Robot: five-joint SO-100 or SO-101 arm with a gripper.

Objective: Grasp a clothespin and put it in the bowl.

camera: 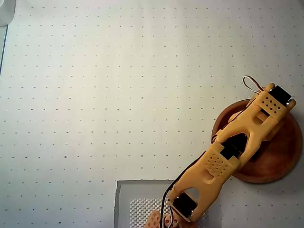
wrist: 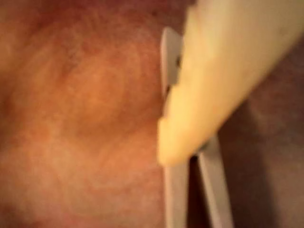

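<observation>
In the overhead view my yellow arm (camera: pixel 216 164) reaches over the reddish-brown wooden bowl (camera: pixel 280 156) at the right edge and covers the gripper itself. The wrist view is blurred and very close to the bowl's inside (wrist: pixel 85 104). One yellow finger (wrist: pixel 213 85) comes in from the upper right. The gripper (wrist: pixel 166 152) looks shut on the clothespin (wrist: pixel 175 194), whose two thin pale slats run down along the fingertip just above the bowl's floor. The second finger is out of view.
The white dotted tabletop (camera: pixel 118 95) spreads left of the bowl. A grey base plate (camera: pixel 142 199) lies at the bottom edge under the arm's mount. A pale object (camera: pixel 5 12) sits in the top left corner.
</observation>
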